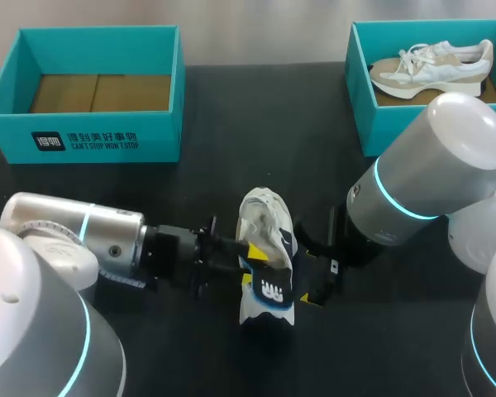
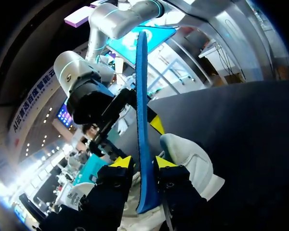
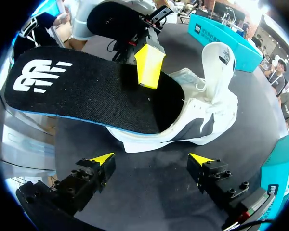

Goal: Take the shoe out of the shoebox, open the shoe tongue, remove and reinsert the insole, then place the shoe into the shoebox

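Left fingers pinch one insole; two shoes

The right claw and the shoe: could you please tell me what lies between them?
Only bare table lies between the open right claw and the shoe, as the right wrist view shows.

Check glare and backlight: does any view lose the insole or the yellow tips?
Head view: no glare, and the insole shows dark against the white shoe. Left wrist view: bright room lights behind, insole edge and left gripper tips read clear. Right wrist view: even light, right gripper tips plain.
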{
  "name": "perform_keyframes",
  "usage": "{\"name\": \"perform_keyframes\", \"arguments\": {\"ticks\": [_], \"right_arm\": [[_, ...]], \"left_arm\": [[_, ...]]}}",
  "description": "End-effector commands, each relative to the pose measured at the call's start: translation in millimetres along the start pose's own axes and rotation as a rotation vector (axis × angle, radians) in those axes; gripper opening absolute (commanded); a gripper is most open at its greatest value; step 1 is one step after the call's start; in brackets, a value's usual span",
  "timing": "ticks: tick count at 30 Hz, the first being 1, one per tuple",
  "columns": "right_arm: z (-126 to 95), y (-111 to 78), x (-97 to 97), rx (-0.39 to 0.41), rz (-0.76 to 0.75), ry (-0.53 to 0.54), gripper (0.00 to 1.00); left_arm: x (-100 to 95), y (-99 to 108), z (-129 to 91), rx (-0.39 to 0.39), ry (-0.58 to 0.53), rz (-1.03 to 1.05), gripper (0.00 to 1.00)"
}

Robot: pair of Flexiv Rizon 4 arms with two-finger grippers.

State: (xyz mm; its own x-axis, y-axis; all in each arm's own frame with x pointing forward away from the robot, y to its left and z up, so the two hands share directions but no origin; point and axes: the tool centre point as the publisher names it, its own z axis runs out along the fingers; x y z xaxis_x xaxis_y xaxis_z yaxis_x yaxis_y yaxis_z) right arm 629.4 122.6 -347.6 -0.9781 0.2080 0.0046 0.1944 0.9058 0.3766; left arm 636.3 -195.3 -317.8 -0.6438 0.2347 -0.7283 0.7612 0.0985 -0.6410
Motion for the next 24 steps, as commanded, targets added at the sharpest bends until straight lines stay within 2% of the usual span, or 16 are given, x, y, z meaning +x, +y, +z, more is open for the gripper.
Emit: {"name": "perform_keyframes", "arguments": {"ticks": [1, 8, 16, 24], "right_arm": [[1.2, 0.4, 1.5, 0.001, 0.001, -0.003, 1.0], [1.2, 0.4, 1.5, 0.001, 0.001, -0.003, 1.0], [1.2, 0.4, 1.5, 0.001, 0.001, -0.003, 1.0], [1.2, 0.4, 1.5, 0.001, 0.001, -0.003, 1.0]], "left_arm": [[-7.4, -5.4, 1.9, -0.03, 0.061, 0.008, 0.28], [-4.6, -4.3, 4.1, -0.069, 0.129, 0.0, 0.27], [-0.8, -8.5, 5.2, -0.074, 0.199, -0.019, 0.28], [8.2, -13.7, 12.3, -0.09, 0.234, -0.013, 0.23]]}}
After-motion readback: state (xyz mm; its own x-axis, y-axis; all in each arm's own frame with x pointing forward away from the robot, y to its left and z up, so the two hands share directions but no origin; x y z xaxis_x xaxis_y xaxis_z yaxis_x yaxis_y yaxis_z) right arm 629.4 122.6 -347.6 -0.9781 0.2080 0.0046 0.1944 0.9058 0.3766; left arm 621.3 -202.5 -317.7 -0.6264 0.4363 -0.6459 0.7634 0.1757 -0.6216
